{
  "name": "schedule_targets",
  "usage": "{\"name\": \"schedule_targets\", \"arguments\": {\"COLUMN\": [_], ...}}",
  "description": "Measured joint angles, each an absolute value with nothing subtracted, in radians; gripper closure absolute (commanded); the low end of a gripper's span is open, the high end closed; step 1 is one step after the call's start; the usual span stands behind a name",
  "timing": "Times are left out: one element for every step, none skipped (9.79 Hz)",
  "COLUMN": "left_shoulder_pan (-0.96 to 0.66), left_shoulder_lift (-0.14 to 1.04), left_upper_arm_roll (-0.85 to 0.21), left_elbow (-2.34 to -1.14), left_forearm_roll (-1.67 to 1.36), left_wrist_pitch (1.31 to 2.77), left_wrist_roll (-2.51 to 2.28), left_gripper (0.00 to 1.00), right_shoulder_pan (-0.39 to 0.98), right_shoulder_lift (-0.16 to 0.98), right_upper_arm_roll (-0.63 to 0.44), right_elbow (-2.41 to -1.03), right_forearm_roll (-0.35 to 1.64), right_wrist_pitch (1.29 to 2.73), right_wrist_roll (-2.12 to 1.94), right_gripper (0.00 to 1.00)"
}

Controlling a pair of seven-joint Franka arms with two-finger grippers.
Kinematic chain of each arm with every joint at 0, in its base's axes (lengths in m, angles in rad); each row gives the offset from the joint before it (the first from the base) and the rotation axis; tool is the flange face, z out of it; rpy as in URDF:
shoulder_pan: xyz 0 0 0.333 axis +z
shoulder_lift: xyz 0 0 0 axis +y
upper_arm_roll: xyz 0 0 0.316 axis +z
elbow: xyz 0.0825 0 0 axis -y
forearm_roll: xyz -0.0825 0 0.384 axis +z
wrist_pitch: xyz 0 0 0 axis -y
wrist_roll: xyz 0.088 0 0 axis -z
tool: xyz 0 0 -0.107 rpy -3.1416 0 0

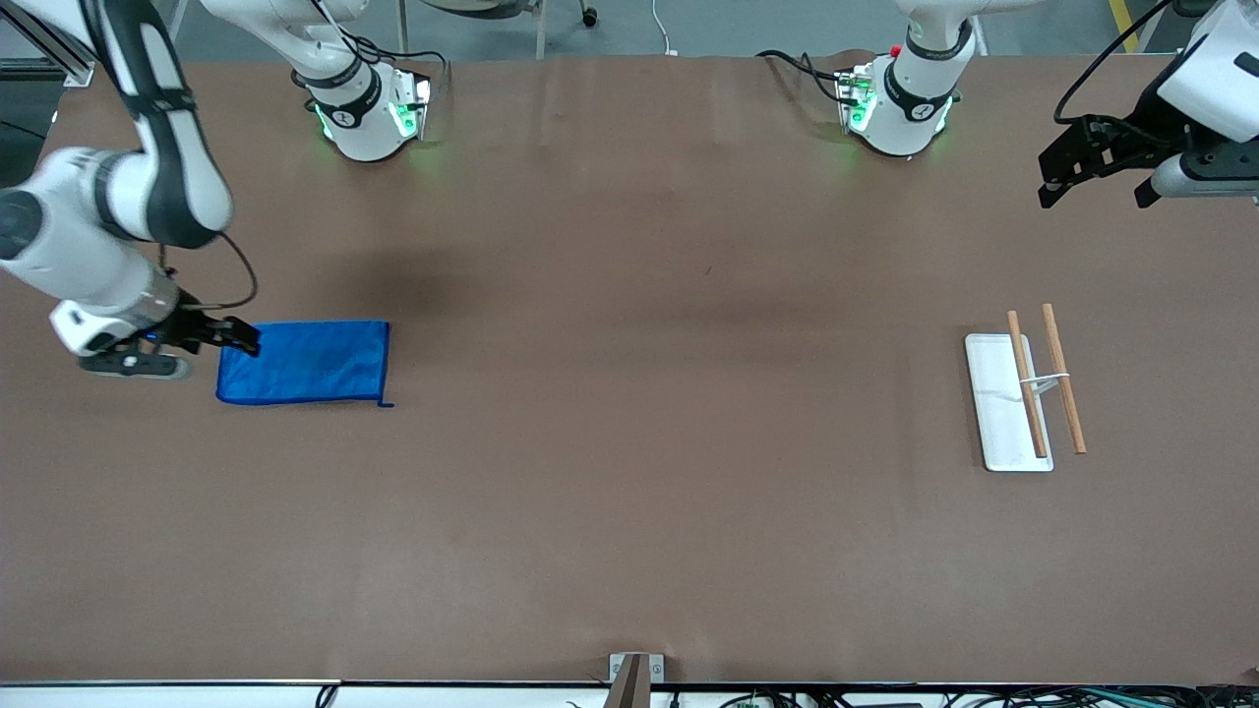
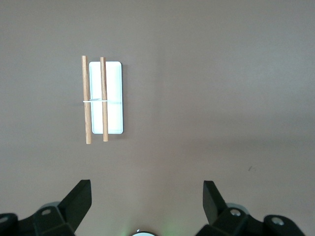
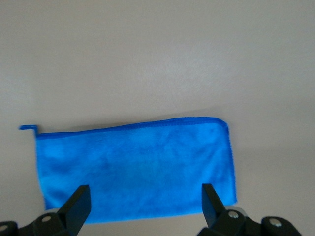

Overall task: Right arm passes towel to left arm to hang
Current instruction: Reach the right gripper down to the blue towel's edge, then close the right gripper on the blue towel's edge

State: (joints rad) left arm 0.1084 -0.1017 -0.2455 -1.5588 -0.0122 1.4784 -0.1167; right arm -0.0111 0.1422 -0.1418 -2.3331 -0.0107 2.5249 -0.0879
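While the left pincer (image 1: 1097, 187) waits up high with its fingers apart, the right pincer (image 1: 236, 339) hangs wide apart over one end of the blue towel (image 1: 305, 362), which lies flat on the bench (image 1: 629, 492) toward the right arm's end.

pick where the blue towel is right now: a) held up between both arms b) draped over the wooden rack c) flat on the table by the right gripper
c: the towel lies flat on the table, with the right gripper, jaws open, at its edge.
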Motion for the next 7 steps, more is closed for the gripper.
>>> {"name": "schedule_targets", "arguments": {"left_shoulder_pan": [0.108,0.108,0.108,0.108,0.108,0.108,0.108], "left_shoulder_lift": [-0.098,-0.096,-0.096,-0.096,-0.096,-0.096,-0.096], "left_upper_arm_roll": [-0.245,-0.246,-0.246,-0.246,-0.246,-0.246,-0.246], "left_elbow": [-1.559,-1.559,-1.559,-1.559,-1.559,-1.559,-1.559], "left_forearm_roll": [-0.012,-0.012,-0.012,-0.012,-0.012,-0.012,-0.012], "left_wrist_pitch": [1.478,1.478,1.478,1.478,1.478,1.478,1.478], "left_wrist_roll": [-0.117,-0.117,-0.117,-0.117,-0.117,-0.117,-0.117], "left_gripper": [0.00,0.00,0.00,0.00,0.00,0.00,0.00], "right_shoulder_pan": [-0.011,-0.011,-0.011,-0.011,-0.011,-0.011,-0.011], "right_shoulder_lift": [0.203,0.266,0.316,0.346,0.359,0.361,0.361], "right_upper_arm_roll": [-0.142,-0.142,-0.142,-0.142,-0.142,-0.142,-0.142], "right_elbow": [-2.368,-2.382,-2.388,-2.390,-2.393,-2.400,-2.408], "right_forearm_roll": [-0.012,-0.013,-0.015,-0.015,-0.015,-0.015,-0.015], "right_wrist_pitch": [2.644,2.734,2.786,2.806,2.808,2.807,2.807], "right_wrist_roll": [-0.088,-0.090,-0.110,-0.137,-0.153,-0.157,-0.160], "right_gripper": [0.04,0.07,0.12,0.18,0.24,0.49,0.84]}}
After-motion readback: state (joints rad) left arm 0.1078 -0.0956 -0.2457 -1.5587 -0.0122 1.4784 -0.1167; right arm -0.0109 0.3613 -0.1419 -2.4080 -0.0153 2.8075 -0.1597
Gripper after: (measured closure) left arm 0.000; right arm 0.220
